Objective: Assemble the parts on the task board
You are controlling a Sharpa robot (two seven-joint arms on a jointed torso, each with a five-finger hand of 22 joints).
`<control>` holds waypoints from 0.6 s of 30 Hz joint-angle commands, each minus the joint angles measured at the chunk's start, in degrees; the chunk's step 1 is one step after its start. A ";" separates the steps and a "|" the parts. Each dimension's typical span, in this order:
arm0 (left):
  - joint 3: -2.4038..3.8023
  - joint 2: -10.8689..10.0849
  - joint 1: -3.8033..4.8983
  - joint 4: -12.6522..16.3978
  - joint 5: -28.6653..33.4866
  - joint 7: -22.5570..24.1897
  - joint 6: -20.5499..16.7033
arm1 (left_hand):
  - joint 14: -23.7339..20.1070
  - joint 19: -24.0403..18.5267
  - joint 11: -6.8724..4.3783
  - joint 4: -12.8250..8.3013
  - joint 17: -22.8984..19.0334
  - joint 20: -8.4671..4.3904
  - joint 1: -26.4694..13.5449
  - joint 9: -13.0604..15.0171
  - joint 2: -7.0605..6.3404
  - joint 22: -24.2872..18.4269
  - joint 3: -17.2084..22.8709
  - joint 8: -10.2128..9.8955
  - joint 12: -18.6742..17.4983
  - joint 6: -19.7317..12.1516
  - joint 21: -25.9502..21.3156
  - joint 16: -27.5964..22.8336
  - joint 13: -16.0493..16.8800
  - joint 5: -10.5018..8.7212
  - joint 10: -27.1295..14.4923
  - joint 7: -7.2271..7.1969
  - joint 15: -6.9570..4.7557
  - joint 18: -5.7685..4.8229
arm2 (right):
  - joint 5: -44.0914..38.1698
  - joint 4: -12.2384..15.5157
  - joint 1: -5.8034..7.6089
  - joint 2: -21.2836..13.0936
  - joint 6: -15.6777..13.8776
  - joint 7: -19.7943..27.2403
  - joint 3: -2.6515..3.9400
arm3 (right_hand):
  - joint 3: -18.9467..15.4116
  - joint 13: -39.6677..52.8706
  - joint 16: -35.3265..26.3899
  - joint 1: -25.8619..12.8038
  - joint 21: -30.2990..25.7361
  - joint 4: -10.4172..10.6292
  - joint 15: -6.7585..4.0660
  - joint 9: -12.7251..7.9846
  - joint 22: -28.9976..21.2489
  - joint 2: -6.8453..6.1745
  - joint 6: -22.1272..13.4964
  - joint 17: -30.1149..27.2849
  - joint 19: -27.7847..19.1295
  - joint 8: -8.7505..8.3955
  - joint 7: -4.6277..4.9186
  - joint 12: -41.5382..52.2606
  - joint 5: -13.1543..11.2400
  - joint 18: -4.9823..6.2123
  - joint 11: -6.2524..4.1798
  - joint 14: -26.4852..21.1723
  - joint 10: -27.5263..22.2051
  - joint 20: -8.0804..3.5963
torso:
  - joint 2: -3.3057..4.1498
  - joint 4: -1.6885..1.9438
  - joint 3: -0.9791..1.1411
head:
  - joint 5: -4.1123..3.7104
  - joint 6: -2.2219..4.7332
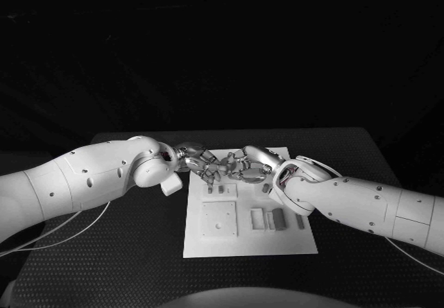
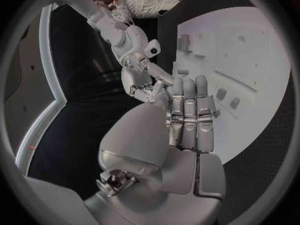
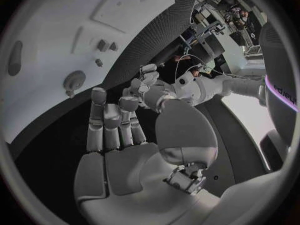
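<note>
White flat task board (image 1: 248, 247) (rectangular, with raised blocks), both silver robot hands (image 1: 205, 162) (image 1: 249, 164) above its far edge, fingers apart, empty.

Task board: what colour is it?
White, clearest in the head view: task board on the black table.

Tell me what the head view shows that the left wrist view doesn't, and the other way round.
Head view: the whole white rectangular task board down to its near edge, with the two robot hands close together over its far end. Left wrist view: the left robot hand from behind, its bare palm and straight fingers holding nothing. Both: the board, the small grey block parts lying on it, and the right robot hand.
</note>
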 commanded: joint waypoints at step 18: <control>0.12 -1.63 0.04 -0.80 0.48 1.37 -1.08 | -0.12 0.21 0.34 0.30 -0.01 0.11 -0.24 -0.17 -0.68 0.08 -0.47 -0.20 -0.29 -0.02 -0.21 0.16 0.02 0.00 0.14 0.22 -0.03 0.65 | -13.28 -0.86 0.03 -0.35 6.73 -2.52 0.02 | 0.15 -0.20 0.50 0.10 0.43 -0.31 -2.21 0.16 1.00 0.33 4.93 0.11 0.49 0.44 -2.34 0.46 0.37 0.75 -3.59 -0.99 -9.09 -0.19 | -0.01 0.11 -0.10 | 0.08 -0.29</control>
